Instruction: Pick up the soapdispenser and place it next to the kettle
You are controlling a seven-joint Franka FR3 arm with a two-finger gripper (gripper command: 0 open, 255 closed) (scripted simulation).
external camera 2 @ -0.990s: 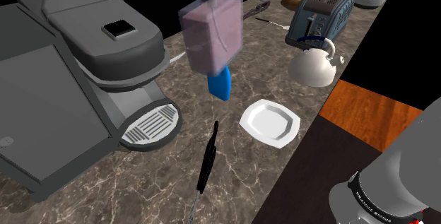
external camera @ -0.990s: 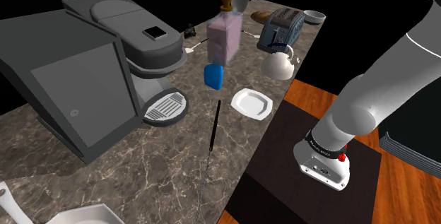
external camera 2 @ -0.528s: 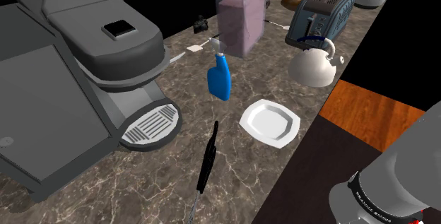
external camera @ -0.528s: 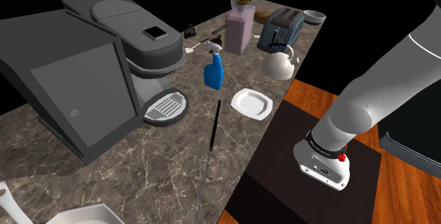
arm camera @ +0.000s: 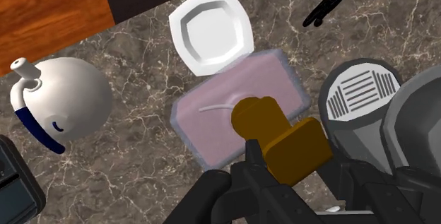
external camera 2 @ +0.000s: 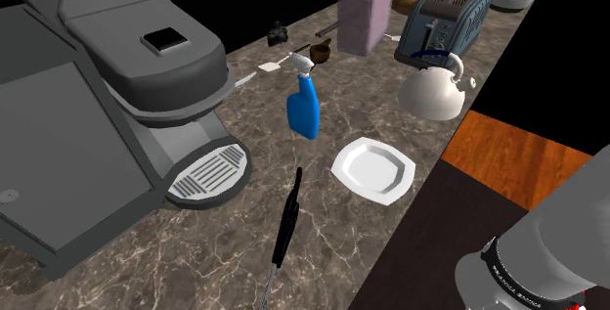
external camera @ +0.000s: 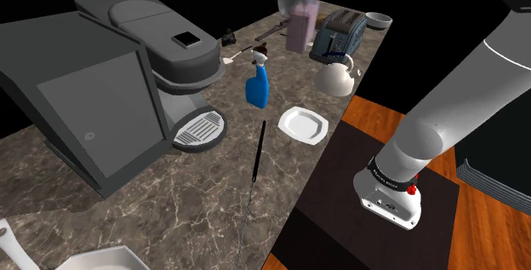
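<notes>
The soap dispenser (external camera: pixel 304 25) is a pale pink see-through bottle with a brown pump. It hangs upright in the air over the far end of the marble counter (external camera: pixel 213 183), close to the toaster. In the second exterior view the soap dispenser (external camera 2: pixel 365 13) is up and to the left of the white kettle (external camera 2: pixel 435 91). From the wrist, my gripper (arm camera: pixel 279 181) is shut on the brown pump (arm camera: pixel 283 141) and the pink body of the soap dispenser (arm camera: pixel 212 120) points down at the counter. The kettle (arm camera: pixel 60 109) lies a short way off to one side of it. The kettle (external camera: pixel 336 77) stands near the counter's edge.
A large grey coffee machine (external camera: pixel 128 81) takes up the shoulder view's left. A blue spray bottle (external camera: pixel 257 85), a white plate (external camera: pixel 304 124) and a thin black utensil (external camera: pixel 258 151) lie mid-counter. A toaster (external camera: pixel 339 34) and bowl (external camera: pixel 379 21) stand at the far end.
The held soap dispenser has travelled away from both cameras toward the far end of the counter, uncovering the blue spray bottle, and now hangs beside the toaster.
</notes>
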